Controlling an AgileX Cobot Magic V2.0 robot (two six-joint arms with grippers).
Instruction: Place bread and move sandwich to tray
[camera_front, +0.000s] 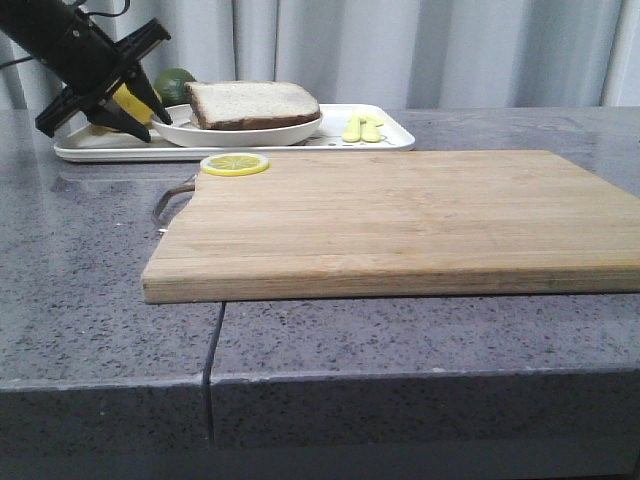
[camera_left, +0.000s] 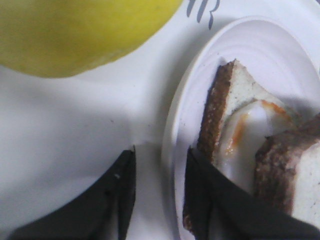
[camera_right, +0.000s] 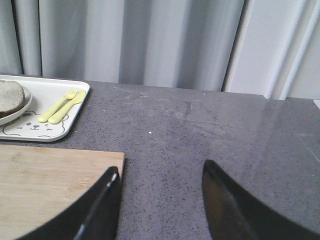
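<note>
The sandwich (camera_front: 250, 118) sits on a round white plate (camera_front: 235, 133), which rests on the white tray (camera_front: 390, 141) at the back left. The thick, brown-crusted bread (camera_front: 252, 101) tops the stack. In the left wrist view the bread (camera_left: 300, 175) lies over the egg (camera_left: 250, 125) and a lower slice (camera_left: 235, 92). My left gripper (camera_front: 152, 127) (camera_left: 160, 155) is open astride the plate's rim (camera_left: 172, 120), one finger on the tray (camera_left: 75, 130), the other inside near the crust. My right gripper (camera_right: 160, 172) is open over bare table, outside the front view.
A wooden cutting board (camera_front: 400, 220) fills the middle of the table, a lemon slice (camera_front: 234, 164) on its far left corner. On the tray lie a yellow lemon (camera_left: 75, 30), a lime (camera_front: 175, 82) and a yellow fork and spoon (camera_front: 362, 128) (camera_right: 60, 106).
</note>
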